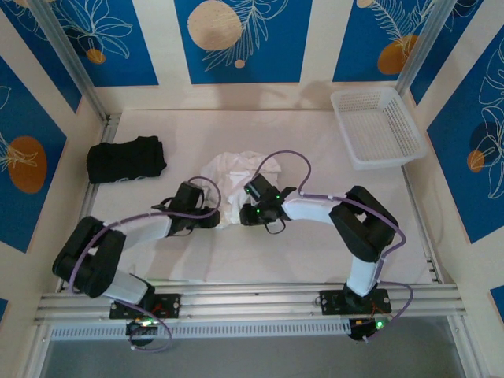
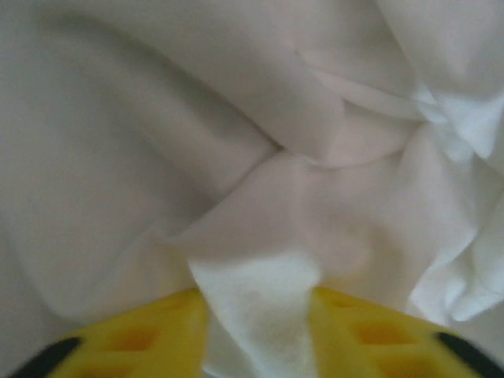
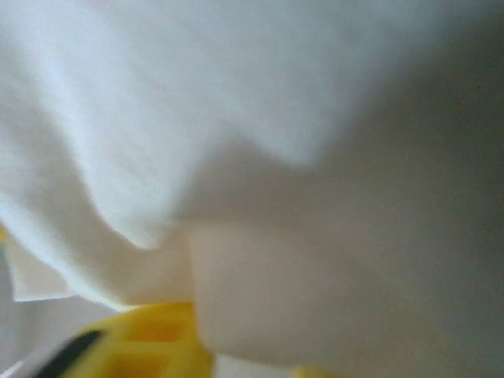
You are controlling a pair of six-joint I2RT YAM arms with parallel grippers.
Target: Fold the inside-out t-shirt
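Inside-out t-shirt [image 1: 230, 179] lay crumpled at mid-table, between the two grippers. It was thin, limp, light cloth that would likely sag and slip, so you would do best to take it at a hem or seam edge. The left gripper [image 2: 256, 319] was closing on a fold between its yellow fingers [image 2: 370, 331]. The right gripper [image 3: 228, 358] was draped in cloth — its jaws were partly open, but whether they were moving could not be told. The overhead view gave you the heap's outline, with black garment [image 1: 126, 160] and basket [image 1: 376, 126] well apart; the left wrist view added the closing fingers.

The t-shirt [image 1: 230, 177] is seen in plain white, the folded garment [image 1: 126, 160] in black, the basket [image 1: 376, 126] in white mesh. The walls [image 1: 268, 47] are patterned with blue panels, white leaf outlines and orange or cream discs. The fingers [image 2: 134, 339] are coloured yellow.
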